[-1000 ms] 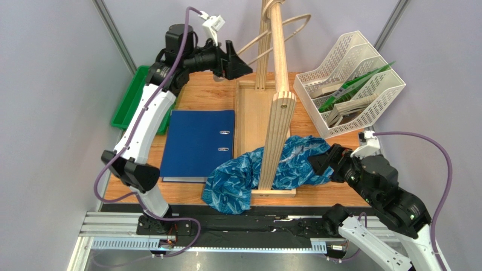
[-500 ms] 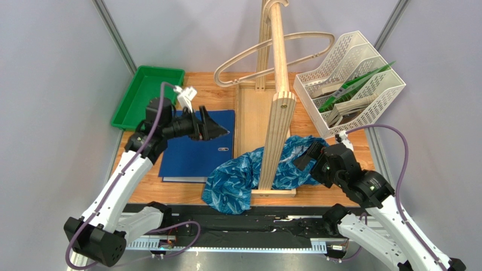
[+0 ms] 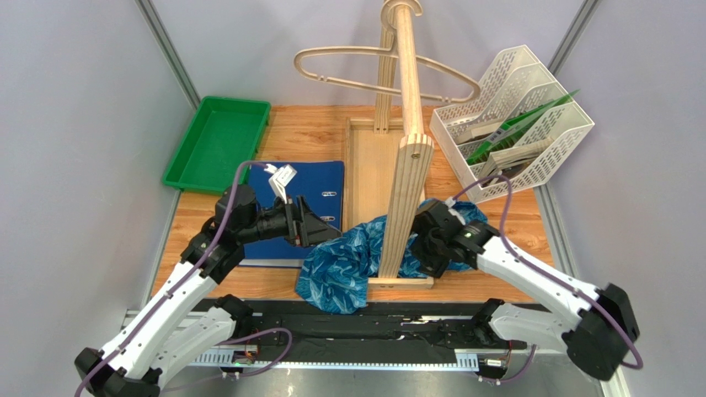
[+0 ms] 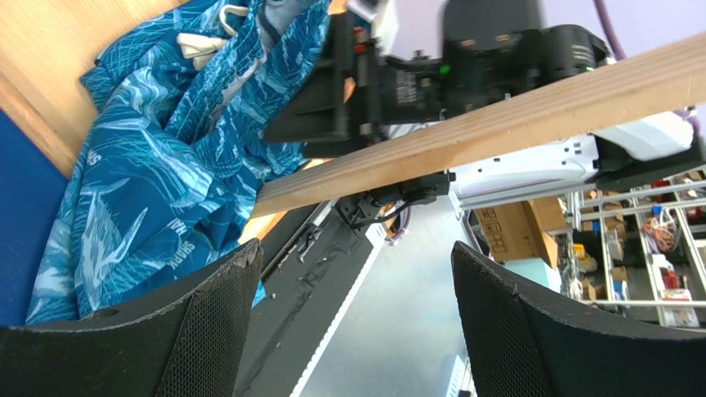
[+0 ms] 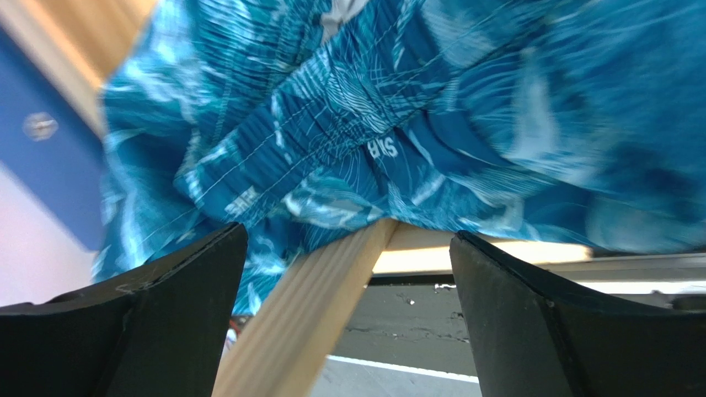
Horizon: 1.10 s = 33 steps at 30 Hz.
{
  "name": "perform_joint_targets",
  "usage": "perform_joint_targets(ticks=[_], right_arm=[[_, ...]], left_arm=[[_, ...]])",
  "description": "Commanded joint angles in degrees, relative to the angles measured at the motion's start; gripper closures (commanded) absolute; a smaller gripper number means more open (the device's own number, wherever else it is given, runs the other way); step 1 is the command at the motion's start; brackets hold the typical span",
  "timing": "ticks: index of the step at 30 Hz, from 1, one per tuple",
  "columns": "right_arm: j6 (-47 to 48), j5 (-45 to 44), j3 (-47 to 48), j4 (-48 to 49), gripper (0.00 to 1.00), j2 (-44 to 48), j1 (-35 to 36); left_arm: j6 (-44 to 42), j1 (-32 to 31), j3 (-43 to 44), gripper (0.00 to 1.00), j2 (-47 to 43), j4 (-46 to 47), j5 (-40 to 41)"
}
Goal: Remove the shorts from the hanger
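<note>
The blue wavy-print shorts (image 3: 348, 260) lie crumpled on the table, wrapped around the foot of the wooden stand (image 3: 406, 165). They are off the hanger (image 3: 348, 50), a thin light-wood loop that hangs bare high on the stand's post. My left gripper (image 3: 327, 231) is well above the binder, at the shorts' left edge, open and empty. In the left wrist view the shorts (image 4: 141, 165) are up and left of the open left gripper (image 4: 352, 246). My right gripper (image 3: 423, 240) is open against the shorts' right side; the right wrist view has the shorts (image 5: 373, 124) just past the right gripper (image 5: 348, 233).
A dark-blue binder (image 3: 327, 178) lies under my left arm. A green tray (image 3: 217, 141) sits at the back left and a white file rack (image 3: 518, 116) at the back right. The stand's slanted wooden board (image 5: 307, 314) runs just left of my right gripper.
My left arm dropped from the hanger down to well above the binder beside the shorts. The bare hanger swung round on the post. My right gripper moved left to the shorts by the stand.
</note>
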State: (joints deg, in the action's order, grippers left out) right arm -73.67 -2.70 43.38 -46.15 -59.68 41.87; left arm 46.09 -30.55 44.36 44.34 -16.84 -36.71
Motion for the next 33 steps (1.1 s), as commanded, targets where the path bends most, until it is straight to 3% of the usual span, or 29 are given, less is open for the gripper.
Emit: perform_joint_targets(ticks=[1,15,17,20,21,22,24,27,30,31,33], right_arm=[[-6.75,-2.31,2.77,5.18,0.02,-7.19,2.52],[-6.93,-6.35,12.88,6.76,0.03,-30.22,2.52],[-7.37,-5.74,10.86,9.31,0.09,-30.50,2.52],[-6.14,-5.74,8.75,13.89,0.29,-29.79,2.52],[-5.35,-5.83,8.57,15.11,0.37,-29.62,2.43],[-4.65,-6.00,8.74,15.47,0.53,-29.36,2.43],[-1.75,-6.26,9.79,15.83,0.62,-29.00,2.43],[2.72,-5.92,12.25,16.44,0.66,-27.78,2.17],[8.08,-5.48,15.41,16.53,0.86,-25.24,1.73],[9.32,-4.95,16.12,16.44,1.00,-24.44,1.47],[12.56,-3.99,18.14,16.18,1.00,-21.90,0.59]], left_arm=[[0.50,-0.39,-1.55,0.12,-5.38,-4.06,3.04],[0.32,-0.39,-3.14,0.12,-16.56,-14.70,4.01],[0.41,-0.39,-3.40,0.12,-17.53,-15.24,4.45],[0.76,-0.39,-3.75,0.12,-18.41,-15.59,4.28],[0.67,-0.39,-3.84,0.12,-18.67,-15.76,4.28],[0.67,-0.39,-3.93,0.11,-19.02,-15.94,4.28],[0.76,-0.39,-4.02,0.12,-19.46,-16.12,4.45],[0.58,-0.39,-4.02,0.11,-19.55,-16.29,4.80],[0.85,-0.39,-4.37,0.11,-19.38,-15.60,4.72],[0.94,-0.39,-4.54,0.11,-19.03,-15.07,4.46],[1.55,-0.31,-4.81,0.11,-18.41,-13.58,3.58]])
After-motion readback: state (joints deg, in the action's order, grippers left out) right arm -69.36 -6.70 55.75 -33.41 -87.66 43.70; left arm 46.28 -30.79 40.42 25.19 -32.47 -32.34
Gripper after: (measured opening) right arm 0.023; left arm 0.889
